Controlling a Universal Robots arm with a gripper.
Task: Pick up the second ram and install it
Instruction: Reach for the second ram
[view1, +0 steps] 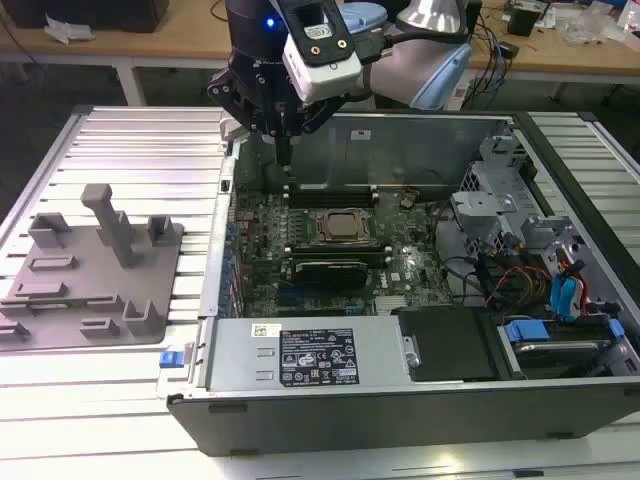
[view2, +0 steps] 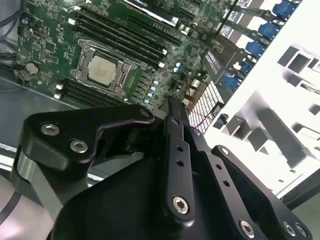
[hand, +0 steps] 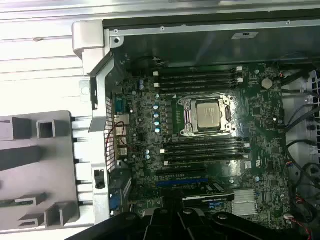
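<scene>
Your gripper (view2: 172, 109) points straight down over the case's (view1: 400, 400) far corner, at the exterior view's left, jaws pressed together. You cannot tell the ram apart from the slots (hand: 200, 150) beside the CPU (hand: 207, 114).

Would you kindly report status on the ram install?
Pincer shut, above the memory slots by the case wall. Second ram: not held. Nothing obstructing.
</scene>
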